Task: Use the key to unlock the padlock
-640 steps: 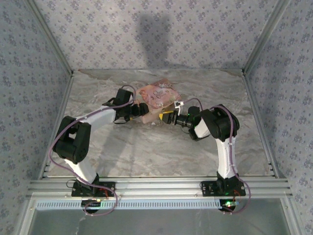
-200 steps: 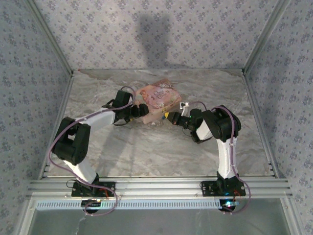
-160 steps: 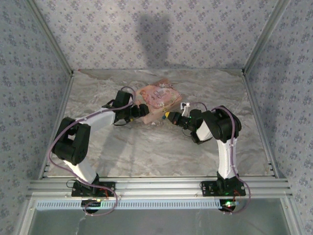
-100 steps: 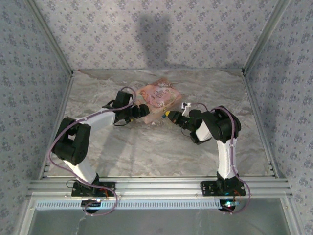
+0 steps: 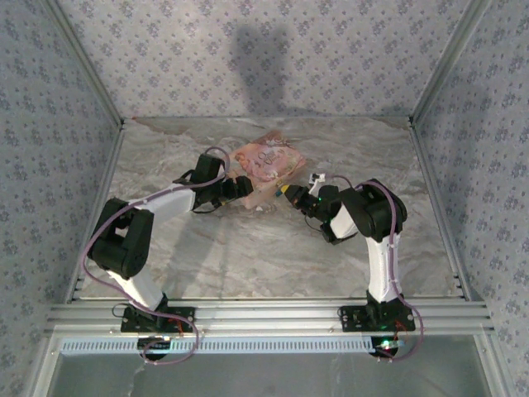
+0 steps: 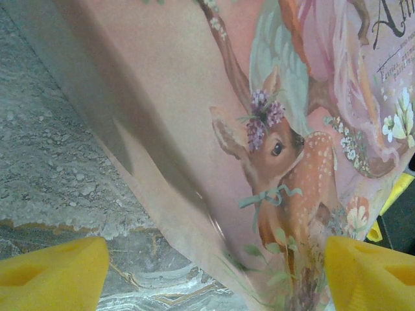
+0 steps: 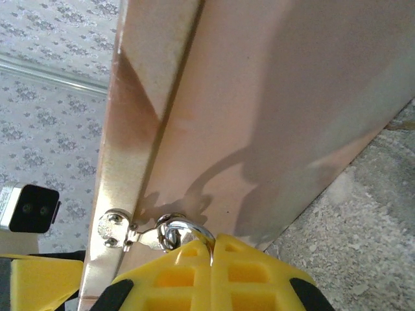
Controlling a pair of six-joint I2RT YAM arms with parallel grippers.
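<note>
Walls with little blue flowers stand behind and beside the pink box. A grey, stone-look table lies under it.

The right arm has shifted and turned a little. A moment ago the right gripper was already at the box's near right side. It is still right up against that side. The box and the left gripper, at the box's near left corner, have stayed put.

The left gripper's yellow fingers are spread wide, with the box's corner between them. The right gripper's fingers are squeezed together. The padlock pokes out from between them as a small silver loop, hooked to the clasp on the box's edge. Its blue part shows at the fingertips.

I think the right gripper has reached the lock, but the lock is not open yet. I cannot tell if the key is in.
</note>
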